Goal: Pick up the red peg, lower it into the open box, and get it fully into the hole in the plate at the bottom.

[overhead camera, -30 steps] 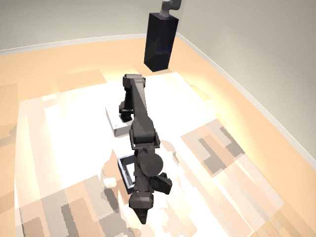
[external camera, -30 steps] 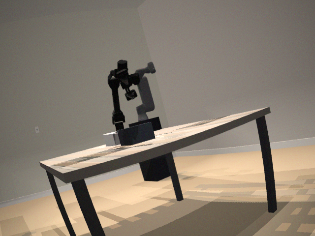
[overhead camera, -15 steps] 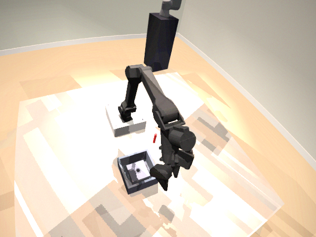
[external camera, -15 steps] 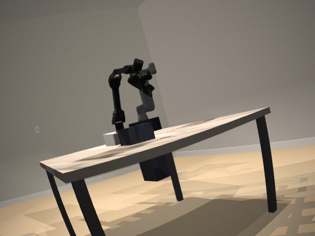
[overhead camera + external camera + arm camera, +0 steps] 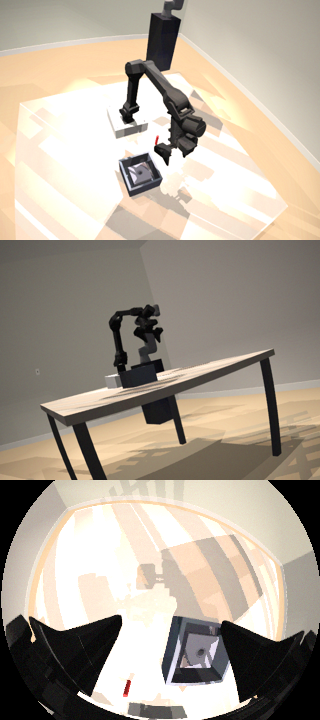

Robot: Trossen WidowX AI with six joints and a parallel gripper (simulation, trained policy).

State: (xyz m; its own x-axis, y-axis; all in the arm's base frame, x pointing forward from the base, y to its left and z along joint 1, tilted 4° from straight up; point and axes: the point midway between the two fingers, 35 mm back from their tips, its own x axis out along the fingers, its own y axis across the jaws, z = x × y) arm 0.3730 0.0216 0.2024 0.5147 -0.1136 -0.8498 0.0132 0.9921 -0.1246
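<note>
The peg-in-hole job is unstarted: the gripper [image 5: 176,160] [image 5: 153,341] [image 5: 173,623] hangs high over the table [image 5: 64,160] [image 5: 170,388] [image 5: 145,665], fingers spread wide around nothing, and the slim red peg [image 5: 156,140] [image 5: 127,688] stands below it, outside the open box [image 5: 158,180] [image 5: 138,376] [image 5: 170,652]; grasp, lowering and full insertion all remain. Dark, flat-sided walls surround a squarish plate [image 5: 142,178] [image 5: 192,655] with a round hole (visibly vacant), beneath the gripper too, while its own tapering fingers look matt black
</note>
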